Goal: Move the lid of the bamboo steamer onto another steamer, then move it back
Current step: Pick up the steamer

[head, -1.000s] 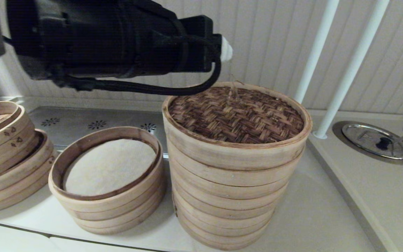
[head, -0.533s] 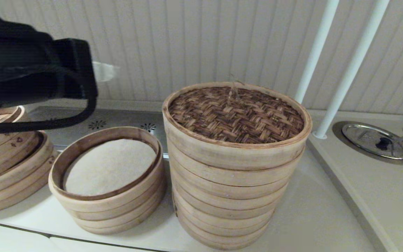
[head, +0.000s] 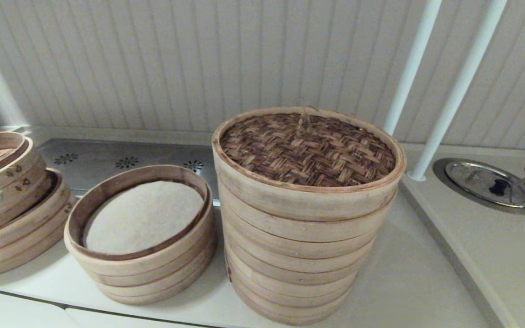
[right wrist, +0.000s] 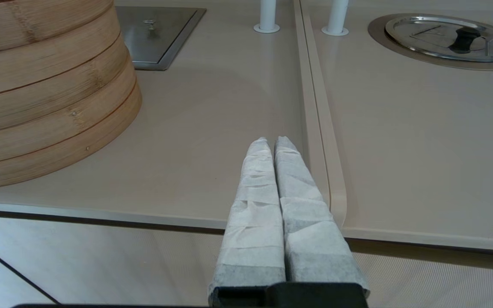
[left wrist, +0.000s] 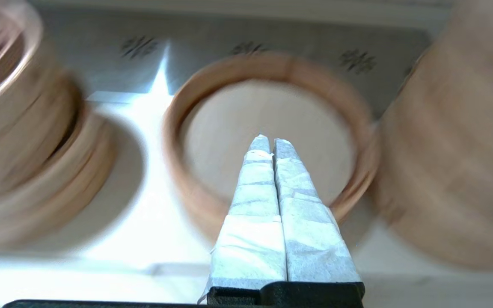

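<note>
I count three steamer stacks on the counter [head: 408, 282] — the tallest stack [head: 296, 255] wears the one woven lid [head: 307, 148], the white-lined stack [head: 141, 234] sits left, the tilted stack [head: 9, 205] leftmost. My left gripper [left wrist: 271, 143] and right gripper [right wrist: 271, 143] are both pinched closed, empty.

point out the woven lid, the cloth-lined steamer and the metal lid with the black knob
woven lid [head: 308, 148], head view, centre of weave
cloth-lined steamer [head: 153, 262], head view, front wall
metal lid [head: 472, 175], head view, bare steel left of knob
</note>
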Robot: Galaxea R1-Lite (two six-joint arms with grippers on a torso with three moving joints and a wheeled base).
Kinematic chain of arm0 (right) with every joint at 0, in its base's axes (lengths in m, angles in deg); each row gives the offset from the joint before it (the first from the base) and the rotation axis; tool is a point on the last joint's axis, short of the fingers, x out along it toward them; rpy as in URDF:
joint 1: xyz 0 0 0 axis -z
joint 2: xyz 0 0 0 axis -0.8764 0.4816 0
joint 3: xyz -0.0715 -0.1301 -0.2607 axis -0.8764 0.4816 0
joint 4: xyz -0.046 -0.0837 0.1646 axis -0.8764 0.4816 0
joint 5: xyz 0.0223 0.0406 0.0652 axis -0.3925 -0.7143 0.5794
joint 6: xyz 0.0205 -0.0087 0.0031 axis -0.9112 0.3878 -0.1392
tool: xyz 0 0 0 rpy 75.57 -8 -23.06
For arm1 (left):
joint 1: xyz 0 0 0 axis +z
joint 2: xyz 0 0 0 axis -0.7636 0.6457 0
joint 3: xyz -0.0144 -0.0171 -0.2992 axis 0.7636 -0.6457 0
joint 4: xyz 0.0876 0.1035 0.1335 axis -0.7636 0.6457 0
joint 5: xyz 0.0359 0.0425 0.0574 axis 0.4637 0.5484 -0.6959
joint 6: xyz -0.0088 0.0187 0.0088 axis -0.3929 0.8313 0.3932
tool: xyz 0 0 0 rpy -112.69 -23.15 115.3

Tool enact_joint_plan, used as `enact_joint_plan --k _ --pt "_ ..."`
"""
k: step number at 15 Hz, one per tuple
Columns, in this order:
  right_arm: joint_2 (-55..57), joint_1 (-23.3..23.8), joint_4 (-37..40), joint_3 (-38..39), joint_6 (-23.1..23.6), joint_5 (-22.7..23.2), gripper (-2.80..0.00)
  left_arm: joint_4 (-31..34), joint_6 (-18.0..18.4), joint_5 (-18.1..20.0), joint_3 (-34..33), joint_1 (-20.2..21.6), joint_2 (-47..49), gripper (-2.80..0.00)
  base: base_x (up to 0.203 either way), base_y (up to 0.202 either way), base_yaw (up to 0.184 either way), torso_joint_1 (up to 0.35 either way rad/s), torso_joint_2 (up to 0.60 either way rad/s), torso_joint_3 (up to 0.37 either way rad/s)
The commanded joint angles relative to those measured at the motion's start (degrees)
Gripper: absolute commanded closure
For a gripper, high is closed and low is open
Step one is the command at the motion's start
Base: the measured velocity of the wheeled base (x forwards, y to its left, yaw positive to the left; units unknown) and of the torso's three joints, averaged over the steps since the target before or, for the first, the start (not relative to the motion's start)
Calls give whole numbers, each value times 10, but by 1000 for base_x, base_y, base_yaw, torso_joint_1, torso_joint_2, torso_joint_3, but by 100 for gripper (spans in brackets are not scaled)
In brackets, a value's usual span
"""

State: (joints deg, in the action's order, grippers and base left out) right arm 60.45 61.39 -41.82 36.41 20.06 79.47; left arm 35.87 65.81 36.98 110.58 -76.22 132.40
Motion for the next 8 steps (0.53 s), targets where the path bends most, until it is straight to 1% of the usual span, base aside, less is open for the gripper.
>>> enact_joint_plan --k 1,2,3,4,5,6,8 --pt "0 0 0 1 0 0 0 18 -1 -36 -80 17 -132 0 0 0 0 0 0 0" --pt "0 0 0 1 0 0 0 38 -4 -76 -101 21 -160 0 0 0 0 0 0 0" --pt "0 0 0 1 0 0 0 72 -11 -136 -118 28 -181 0 0 0 0 0 0 0" --pt "0 0 0 1 0 0 0 111 -15 -174 -126 47 -199 0 0 0 0 0 0 0" --pt "0 0 0 1 0 0 0 142 -17 -190 -129 71 -218 0 0 0 0 0 0 0" --pt "0 0 0 1 0 0 0 160 -18 -195 -134 96 -239 0 0 0 0 0 0 0" --pt "0 0 0 1 0 0 0 175 -15 -193 -165 149 -290 0 0 0 0 0 0 0"
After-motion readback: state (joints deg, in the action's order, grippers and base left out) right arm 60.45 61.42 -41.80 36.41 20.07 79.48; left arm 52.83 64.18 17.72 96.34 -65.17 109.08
